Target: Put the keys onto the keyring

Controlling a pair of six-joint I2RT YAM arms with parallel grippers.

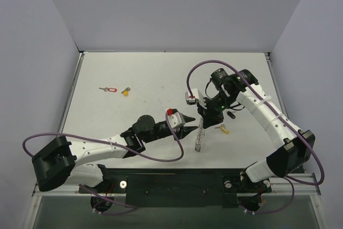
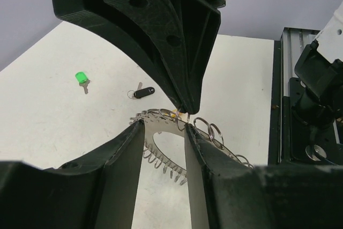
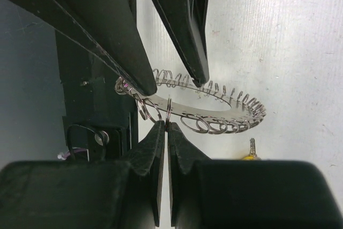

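Top view, hold: the right gripper (image 1: 205, 115) has its fingers pressed together on the big silvery keyring of coiled, scalloped wire (image 1: 200, 137). The ring hangs edge-on past the middle of the bench (image 1: 150, 68), toward the near edge.
Top view, partner: the left gripper (image 1: 185, 124) sits just beside the ring, reaching in from the left.
Top view, loose keys: a red-tagged key (image 1: 110, 89) and a yellow-headed key (image 1: 125, 91) lie close together toward the far left corner. An orange-yellow key (image 1: 223, 128) lies just right of the ring.
Left wrist view, fingers: its own fingers (image 2: 126, 159) are spread, with the ring's band passing between them; no key shows there.
Left wrist view, surroundings: a green-headed key (image 2: 81, 78) and a black-tagged key (image 2: 143, 93) lie on the bench beyond.
Right wrist view, pinch: its fingers (image 3: 155, 148) clamp the rim among small loops.
Step advice: I judge that the right hold should stay firm and level while the left moves in and closes on the ring.
Obstruction: the projecting coils could snag a finger.
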